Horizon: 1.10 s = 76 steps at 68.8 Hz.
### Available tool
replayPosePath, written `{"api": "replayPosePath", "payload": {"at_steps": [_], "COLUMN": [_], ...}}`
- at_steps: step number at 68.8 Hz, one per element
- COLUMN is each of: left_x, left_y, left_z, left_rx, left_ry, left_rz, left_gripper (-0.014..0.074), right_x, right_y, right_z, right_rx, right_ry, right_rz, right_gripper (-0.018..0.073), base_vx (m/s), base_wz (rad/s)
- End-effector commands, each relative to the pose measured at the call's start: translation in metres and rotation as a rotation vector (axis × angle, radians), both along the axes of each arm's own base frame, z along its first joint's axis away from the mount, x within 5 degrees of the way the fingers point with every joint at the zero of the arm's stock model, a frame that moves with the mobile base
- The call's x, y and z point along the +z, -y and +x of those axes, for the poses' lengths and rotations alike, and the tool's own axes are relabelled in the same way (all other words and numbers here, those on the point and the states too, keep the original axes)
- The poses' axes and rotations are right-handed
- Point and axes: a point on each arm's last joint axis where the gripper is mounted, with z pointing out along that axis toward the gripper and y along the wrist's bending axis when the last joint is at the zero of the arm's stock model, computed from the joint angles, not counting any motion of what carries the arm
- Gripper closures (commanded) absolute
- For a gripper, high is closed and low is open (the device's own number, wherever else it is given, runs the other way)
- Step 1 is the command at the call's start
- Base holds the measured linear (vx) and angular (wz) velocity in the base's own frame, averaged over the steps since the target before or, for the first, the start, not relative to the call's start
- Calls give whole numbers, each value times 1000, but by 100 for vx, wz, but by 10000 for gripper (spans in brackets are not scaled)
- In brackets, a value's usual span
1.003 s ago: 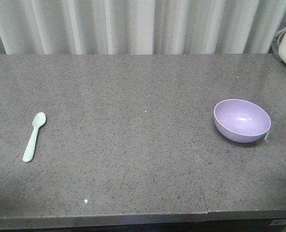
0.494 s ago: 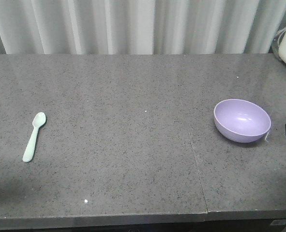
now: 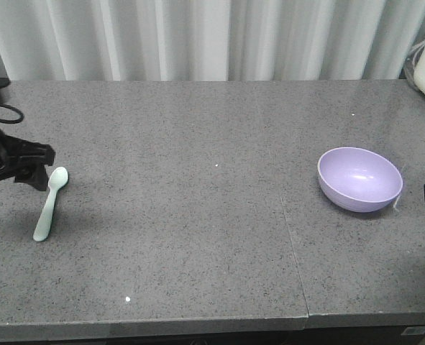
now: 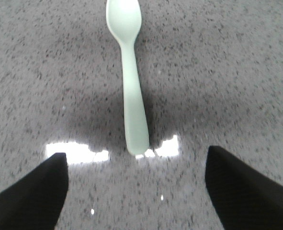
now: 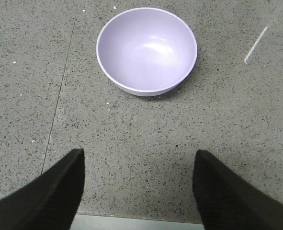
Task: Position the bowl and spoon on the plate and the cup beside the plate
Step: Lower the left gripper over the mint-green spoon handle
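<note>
Left hand [image 3: 39, 167] newly arrived, spread, beside spoon [image 3: 50, 203].

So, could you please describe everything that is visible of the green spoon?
The spoon is small and pale mint green, apparently smooth plastic, with an oval scoop and a short thick handle ending in a rounded tip. It looks whole and clean. It lies flat on the grey speckled counter, toward the left arm's side, with the scoop pointing away from the front edge. Only the counter touches it. The open left gripper hangs near the handle end, without contact.
</note>
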Motion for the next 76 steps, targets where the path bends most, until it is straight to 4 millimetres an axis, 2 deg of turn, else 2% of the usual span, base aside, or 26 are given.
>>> {"api": "replayPosePath", "payload": {"at_steps": [1, 14, 31, 52, 76], "left_x": [11, -8, -33, -55, -62], "left_y": [5, 7, 7, 7, 8], "left_z": [13, 39, 63, 74, 80], "left_rx": [-4, -4, -7, -8, -7], "left_ry": [50, 6, -50, -89, -79], "left_rz": [-14, -8, 15, 26, 24], "left_gripper": [43, 43, 43, 43, 43], "right_x": [15, 15, 15, 15, 15], "right_y": [1, 1, 1, 1, 1], "right_z": [2, 2, 3, 3, 3], "right_rx": [-1, -1, -2, -2, -2], "right_ry": [98, 100, 101, 101, 101], "right_rz": [0, 1, 1, 1, 1], "right_gripper": [76, 76, 76, 76, 76], "base_vx": [0, 0, 0, 0, 0], "base_wz": [0, 0, 0, 0, 0]}}
